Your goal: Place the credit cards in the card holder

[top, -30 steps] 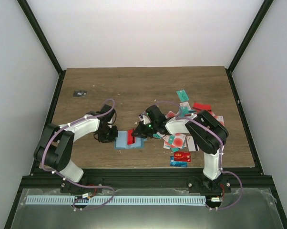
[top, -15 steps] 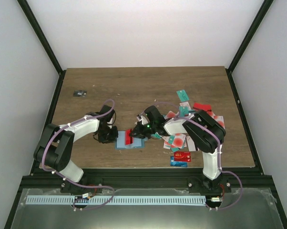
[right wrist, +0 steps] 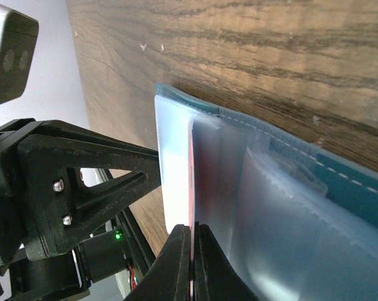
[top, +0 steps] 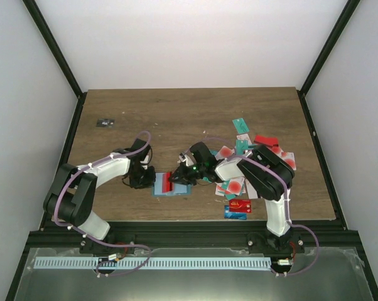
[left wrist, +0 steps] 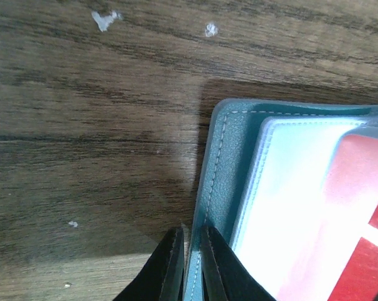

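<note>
Card holder (top: 159,187), lower centre of the top view, open on the counter (top: 176,113): soft cover, floppy clear sleeves; left jaws clamped on its stitched edge. Red card (left wrist: 358,188): thin, stiff, slick; right jaws shut on its edge, apparently entering a sleeve. Most remaining credit cards (top: 236,185) lie heaped to the right.

card holder (left wrist: 230,163): teal, pale stitching | card (left wrist: 358,188): red | table (left wrist: 82,125): brown woodgrain

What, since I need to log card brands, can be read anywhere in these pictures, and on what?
No text can be read.
Pale print on the front red card: too small to read.
Red marks on the white cards: blurred.
The card holder and the held red card: no print shows.
</note>
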Tool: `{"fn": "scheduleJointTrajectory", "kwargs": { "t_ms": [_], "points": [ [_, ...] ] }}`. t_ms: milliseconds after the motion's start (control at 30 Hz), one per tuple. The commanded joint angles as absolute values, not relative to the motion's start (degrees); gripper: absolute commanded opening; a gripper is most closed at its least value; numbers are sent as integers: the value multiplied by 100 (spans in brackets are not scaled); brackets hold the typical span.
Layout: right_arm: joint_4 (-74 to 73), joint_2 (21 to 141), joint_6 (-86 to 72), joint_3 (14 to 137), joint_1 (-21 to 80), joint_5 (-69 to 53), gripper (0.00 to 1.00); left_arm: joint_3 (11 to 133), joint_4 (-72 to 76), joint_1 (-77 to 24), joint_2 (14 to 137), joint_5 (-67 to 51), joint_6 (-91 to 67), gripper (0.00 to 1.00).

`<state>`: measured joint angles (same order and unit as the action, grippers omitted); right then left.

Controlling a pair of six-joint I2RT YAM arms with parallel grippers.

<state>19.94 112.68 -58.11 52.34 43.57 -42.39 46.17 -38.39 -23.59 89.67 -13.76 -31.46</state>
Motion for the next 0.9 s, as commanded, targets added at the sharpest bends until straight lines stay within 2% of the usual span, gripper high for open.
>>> {"fn": "scheduleJointTrajectory", "kwargs": {
  "t_ms": [0,567,867],
  "points": [
    [2301,11432,-6008,5250,4472,-4268,1,4377,-3870,-2358,9010,-1465,-3096,11],
    [2069,11783,-6186,5697,4755,-4200,2,4175,-3664,-2360,8886,-1679,-3235,10],
    [585,11232,-5639,5946,4755,-3883,24,4088,-3693,-2364,8682,-1528,-3351,10]
  ]
}}
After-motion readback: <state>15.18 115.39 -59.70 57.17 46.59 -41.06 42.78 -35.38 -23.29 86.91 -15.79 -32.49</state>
